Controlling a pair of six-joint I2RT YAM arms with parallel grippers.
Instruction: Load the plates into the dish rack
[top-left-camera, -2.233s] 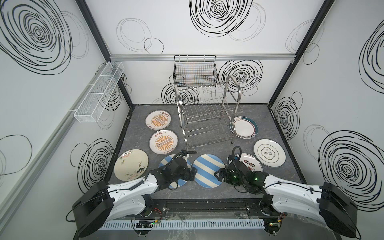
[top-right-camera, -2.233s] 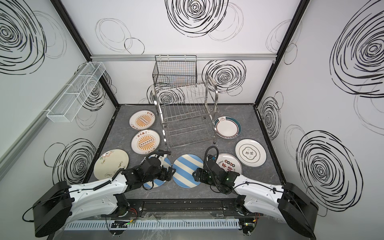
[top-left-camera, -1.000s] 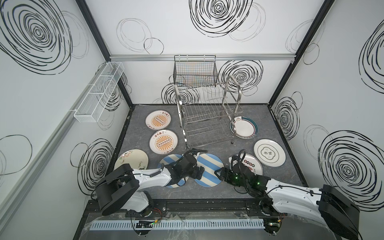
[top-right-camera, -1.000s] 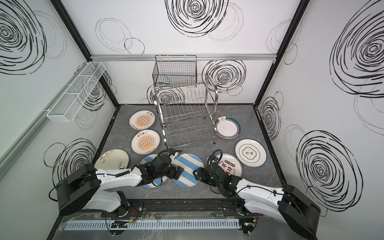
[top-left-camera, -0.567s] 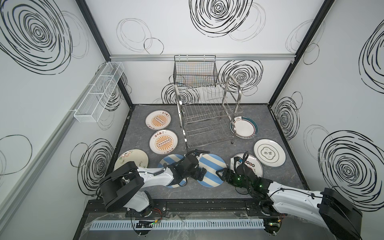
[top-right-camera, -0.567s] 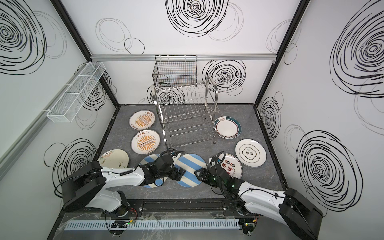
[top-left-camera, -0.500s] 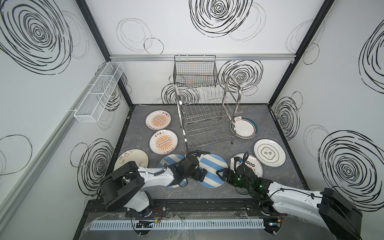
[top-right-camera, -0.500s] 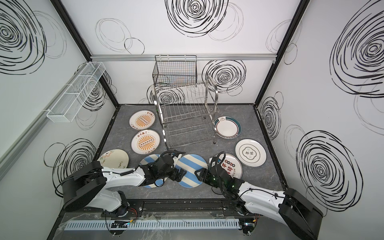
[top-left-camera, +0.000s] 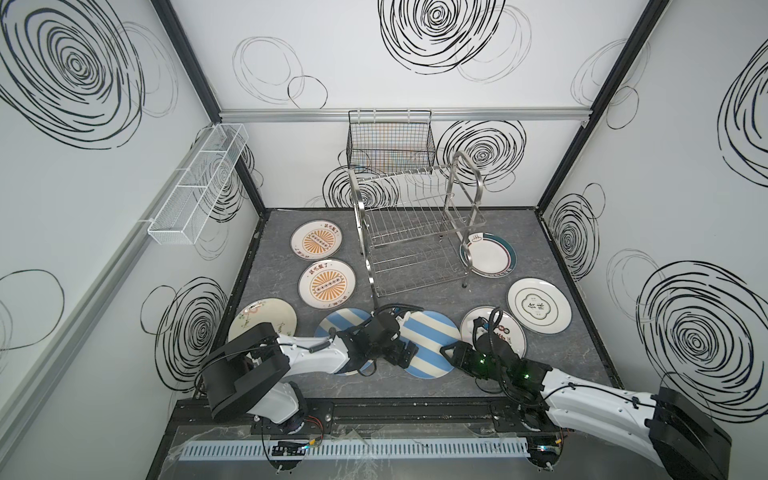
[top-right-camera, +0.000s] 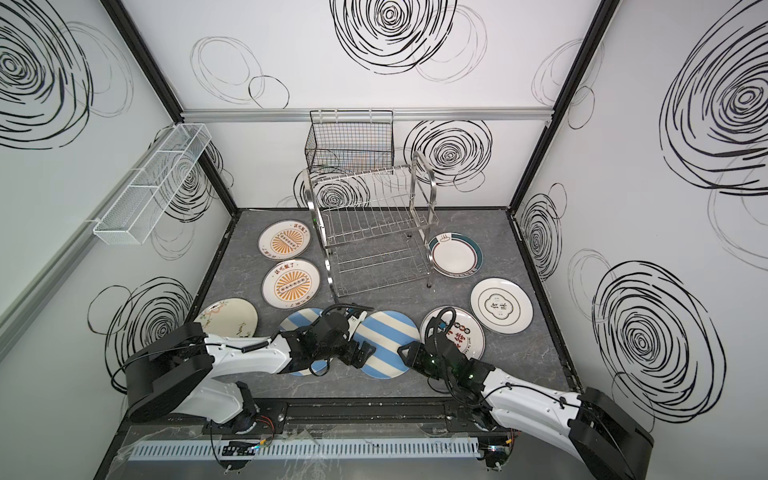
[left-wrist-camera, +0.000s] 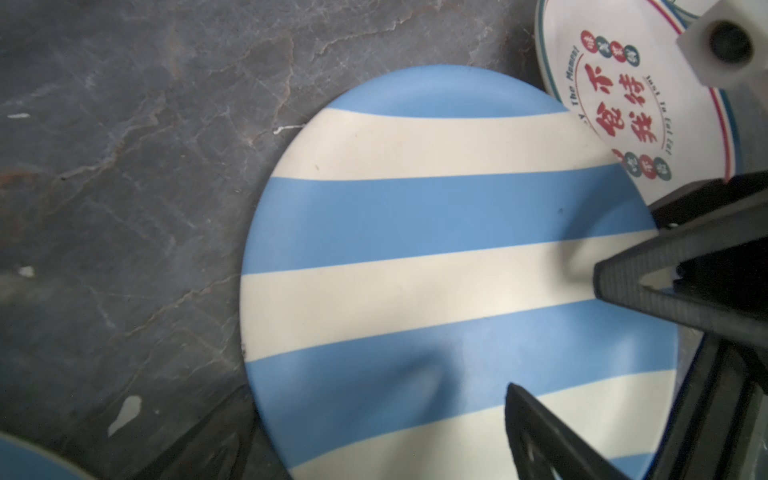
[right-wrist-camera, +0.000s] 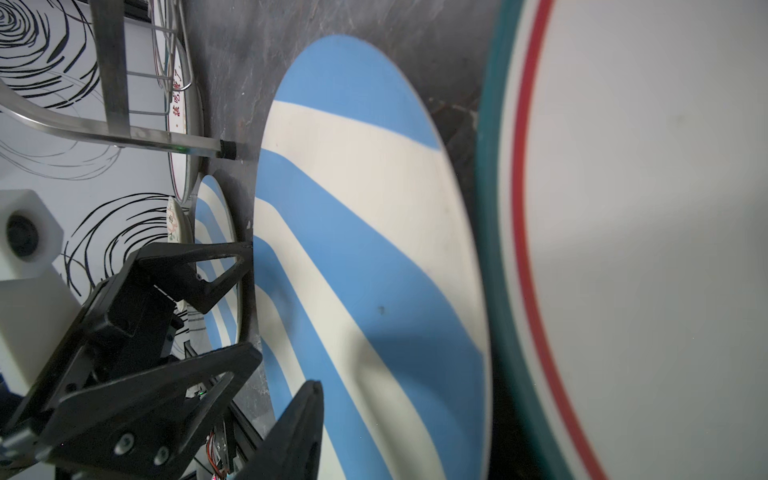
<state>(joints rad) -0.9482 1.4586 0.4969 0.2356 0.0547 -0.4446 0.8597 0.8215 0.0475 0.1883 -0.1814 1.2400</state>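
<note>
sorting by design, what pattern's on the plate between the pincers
The plate has blue and cream stripes; clearest in the left wrist view.

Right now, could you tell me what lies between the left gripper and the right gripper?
One blue-white striped plate spans the stretch between the left gripper and the right gripper, as both top views show.

a grey marbled tabletop (top-left-camera: 582, 357) carries everything. the dish rack (top-left-camera: 415, 232) stands on its legs toward the back. eight plates are spread around it: two orange sunburst plates (top-left-camera: 316, 246) (top-left-camera: 327, 284) to the rack's left, a whitish plate (top-left-camera: 262, 320) at the near left, two blue-striped plates (top-left-camera: 340, 328) (top-left-camera: 432, 336) side by side in front, a red-lettered plate (top-left-camera: 513, 336) just beside them, a white plate with a black motif (top-left-camera: 539, 306) and a teal-rimmed plate (top-left-camera: 490, 259) on the right.
</note>
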